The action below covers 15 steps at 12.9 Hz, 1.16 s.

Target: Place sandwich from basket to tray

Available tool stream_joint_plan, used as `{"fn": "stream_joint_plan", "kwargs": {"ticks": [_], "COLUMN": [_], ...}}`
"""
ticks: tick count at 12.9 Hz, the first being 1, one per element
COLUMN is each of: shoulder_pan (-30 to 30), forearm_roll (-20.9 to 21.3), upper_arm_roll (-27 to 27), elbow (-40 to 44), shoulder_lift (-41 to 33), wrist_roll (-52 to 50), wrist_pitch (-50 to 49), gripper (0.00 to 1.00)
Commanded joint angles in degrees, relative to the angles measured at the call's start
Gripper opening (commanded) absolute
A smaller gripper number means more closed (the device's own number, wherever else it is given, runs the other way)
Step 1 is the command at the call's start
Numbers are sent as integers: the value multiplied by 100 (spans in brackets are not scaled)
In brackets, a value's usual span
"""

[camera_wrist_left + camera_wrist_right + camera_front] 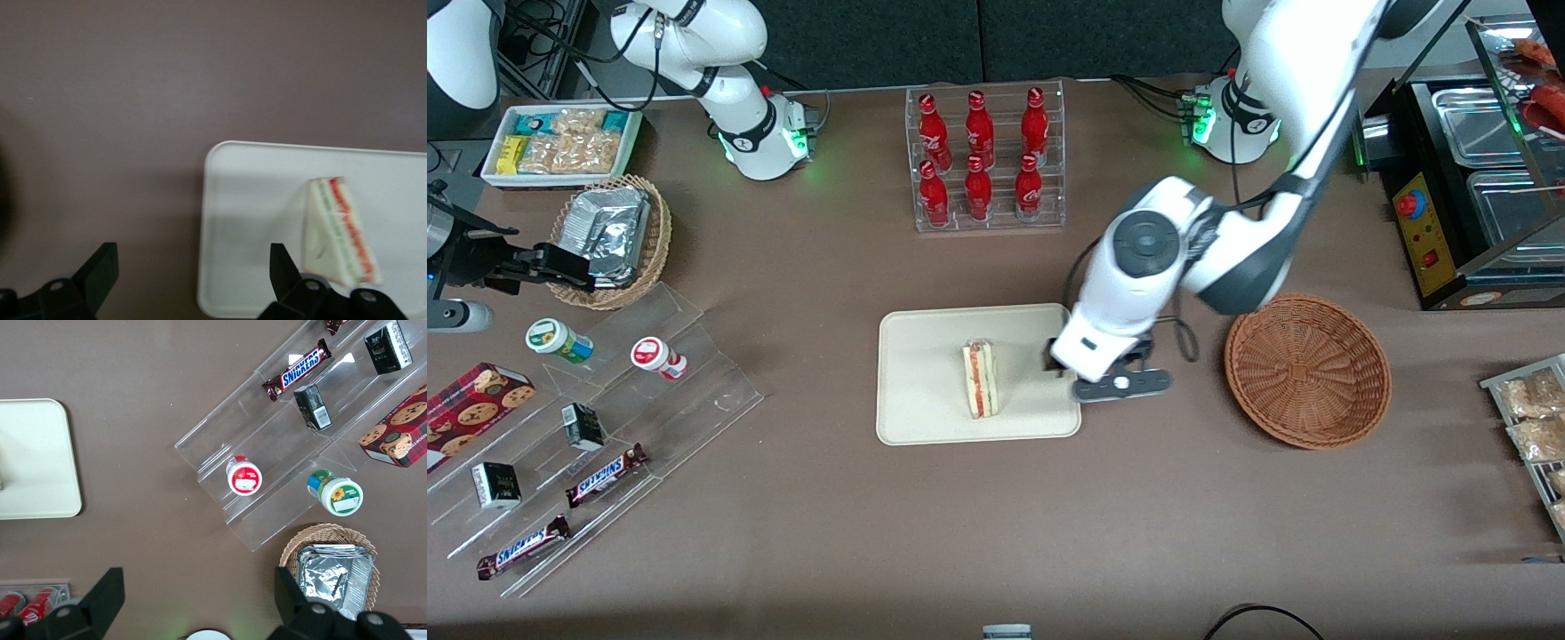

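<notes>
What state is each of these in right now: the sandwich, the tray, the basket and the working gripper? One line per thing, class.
sandwich: lying on the tray, released.
tray: holds only the sandwich.
basket: empty.
gripper: open, above the tray's edge, holding nothing.

Dial: centred on the tray, read in the front view.
Sandwich: laid on the tray, near its middle.
Gripper: held over the tray's 3 o'clock edge, between sandwich and basket.
Basket: set on the table at 3 o'clock, apart from the tray.
Bottle rack: placed at 12 o'clock.
Stepped stand: placed at 9 o'clock, well apart.
</notes>
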Motion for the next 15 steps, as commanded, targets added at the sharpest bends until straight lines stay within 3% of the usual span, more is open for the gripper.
{"fn": "stream_joint_plan", "kwargs": {"ticks": [1,5,8,12,15], "shoulder_pan": [754,1914,2749,3190,3182], "forearm_roll": [-520,-1152,-1567,-1576,-1576], "upper_arm_roll": [-76,-68,-32,-15,248], "elbow": [-1119,-2147,-2475,-2405,-1950], "shoulder_lift": [-917,-1909,-2701,-3440,-3547], "wrist_roll": [1017,2669,3822,3868,3929], "wrist_pitch": [58,-12,-756,-1321,-1777], "gripper": [100,100,100,100,100]}}
